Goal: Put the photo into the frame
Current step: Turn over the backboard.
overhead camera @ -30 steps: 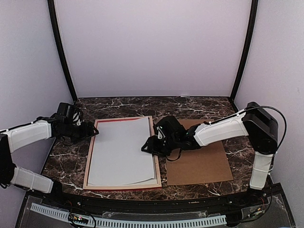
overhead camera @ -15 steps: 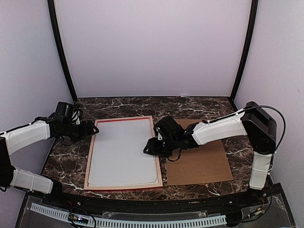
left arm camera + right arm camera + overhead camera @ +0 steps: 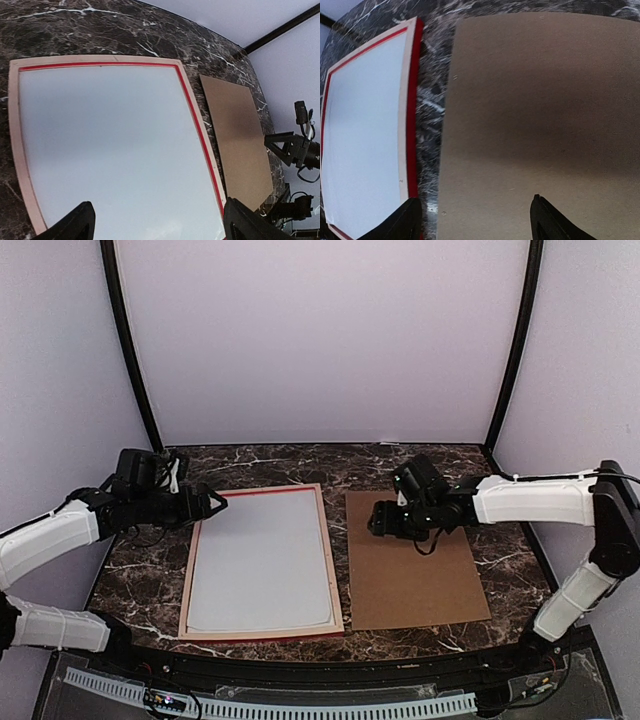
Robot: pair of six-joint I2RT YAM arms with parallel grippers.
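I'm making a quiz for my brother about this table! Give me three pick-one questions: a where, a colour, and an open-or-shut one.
1. Where is the brown board from the frame? A) left B) right C) on top
2. The frame's inner edge is: A) red B) green C) blue
3. The right tool is: A) open B) shut on the board C) shut on the frame

B: it lies past the frame's right rail. A: a red line borders the white sheet. A: its fingers stand apart, empty.

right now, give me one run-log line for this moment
photo white side up, lying inside frame | left claw open, at frame's far-left corner | right claw open, above backing board
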